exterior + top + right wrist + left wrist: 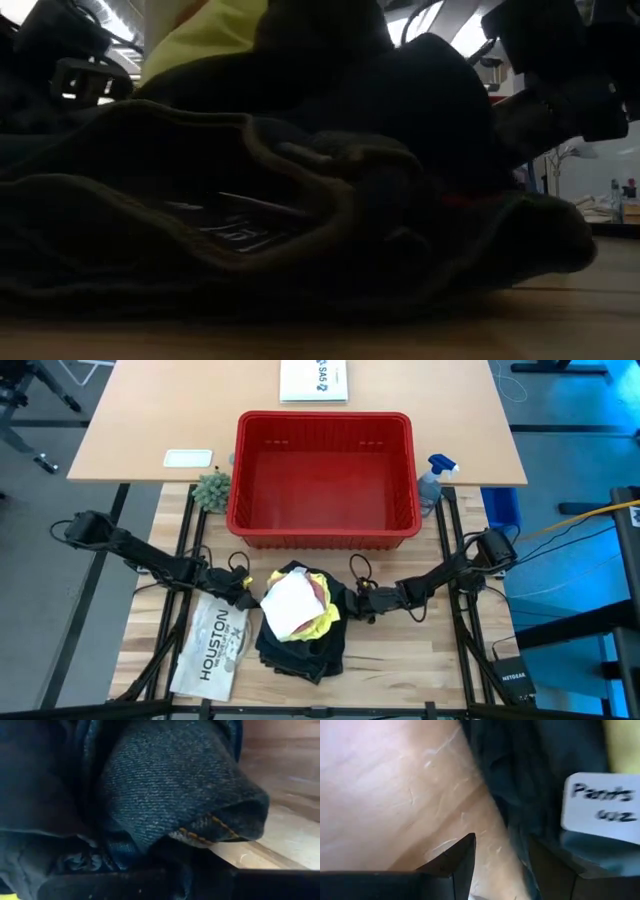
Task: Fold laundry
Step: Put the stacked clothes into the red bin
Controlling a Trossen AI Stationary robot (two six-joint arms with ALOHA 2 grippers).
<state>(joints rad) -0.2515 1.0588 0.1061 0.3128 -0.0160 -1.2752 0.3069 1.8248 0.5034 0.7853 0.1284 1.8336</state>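
Laundry [298,622] lies heaped on your bench [400,660]; left hand [243,597] spread at its edge, right hand [352,600] pinching the dark trousers [170,795].

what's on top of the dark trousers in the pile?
On the dark trousers lie a white cloth, a yellow T-shirt and a sliver of pink cloth. Anything beneath them is covered.
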